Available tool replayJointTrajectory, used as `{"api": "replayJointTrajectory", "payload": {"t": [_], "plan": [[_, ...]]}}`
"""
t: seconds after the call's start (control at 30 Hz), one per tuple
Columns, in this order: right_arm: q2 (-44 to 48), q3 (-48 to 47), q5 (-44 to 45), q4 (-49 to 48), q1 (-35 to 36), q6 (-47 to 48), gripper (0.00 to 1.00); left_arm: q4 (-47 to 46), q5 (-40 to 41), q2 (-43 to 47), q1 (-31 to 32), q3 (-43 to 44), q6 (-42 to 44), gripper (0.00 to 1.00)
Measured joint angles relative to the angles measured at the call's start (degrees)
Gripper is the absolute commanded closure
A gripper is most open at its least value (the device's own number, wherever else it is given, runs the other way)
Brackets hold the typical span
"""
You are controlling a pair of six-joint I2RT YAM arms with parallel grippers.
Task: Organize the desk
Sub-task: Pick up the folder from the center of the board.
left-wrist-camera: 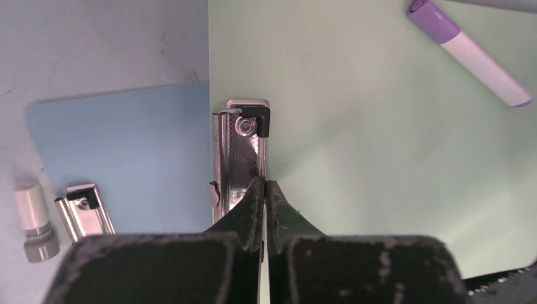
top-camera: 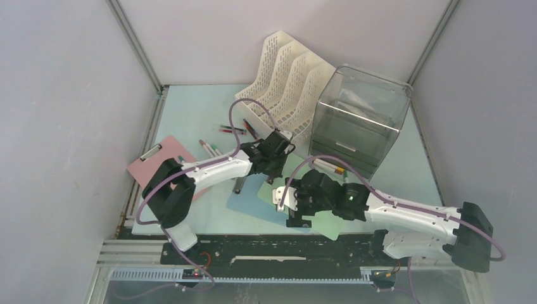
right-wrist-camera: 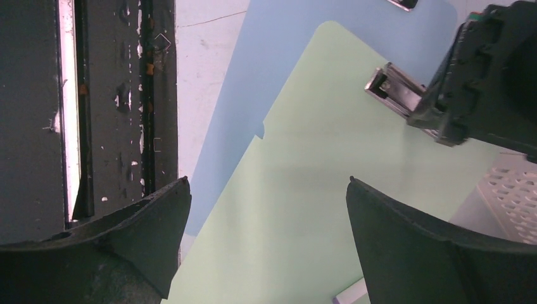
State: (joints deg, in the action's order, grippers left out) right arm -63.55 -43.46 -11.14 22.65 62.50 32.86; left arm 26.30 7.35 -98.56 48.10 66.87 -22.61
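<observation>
The bench [top-camera: 190,114] is the broad, pale mint-blue top that fills the floor of the enclosure, with everything else lying on it. It looks smooth, hard and fixed, so it is nothing to take hold of. Flat things should slide easily across it and offer no edge to get under.

Near its front middle a pale green clipboard [left-wrist-camera: 380,158] lies across a blue clipboard [left-wrist-camera: 139,158], overlapping it. Both look thin, stiff and light. The metal clip [left-wrist-camera: 244,158] is the only raised part of the green board, so it is probably the best place to grip.

The left jaws are pressed together at the middle of that clip. I cannot tell whether a thin edge of metal is caught between them. The right jaws stand wide apart over the green board's lower part, holding nothing.

A purple-capped marker [left-wrist-camera: 468,54] rests on the green board and would likely roll if the board tips. At the back stand a white file rack [top-camera: 288,76] and a clear drawer unit [top-camera: 361,120], and a pink clipboard [top-camera: 155,168] lies at the left.
</observation>
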Motion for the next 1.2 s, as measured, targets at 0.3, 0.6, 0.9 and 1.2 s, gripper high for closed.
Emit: {"api": "replayJointTrajectory", "payload": {"t": [0.3, 0.6, 0.9, 1.2], "plan": [[-6.14, 0.22, 17.49, -8.94, 11.56, -4.13, 0.00, 2.36, -0.59, 3.72, -0.44, 0.00, -1.84, 1.00], [-20.79, 0.72, 46.62, -27.21, 26.84, -6.27, 0.01, 4.31, -1.70, 3.72, -1.03, 0.00, -1.99, 1.00], [-31.80, 0.83, 60.94, -34.77, 28.26, -3.04, 0.13, 4.55, -1.75, 3.72, -1.09, 0.00, -1.97, 1.00], [-36.39, 1.01, 66.77, -34.36, 28.30, -0.90, 0.50, 4.55, -1.70, 3.76, -1.31, 0.00, -1.97, 1.00]]}}
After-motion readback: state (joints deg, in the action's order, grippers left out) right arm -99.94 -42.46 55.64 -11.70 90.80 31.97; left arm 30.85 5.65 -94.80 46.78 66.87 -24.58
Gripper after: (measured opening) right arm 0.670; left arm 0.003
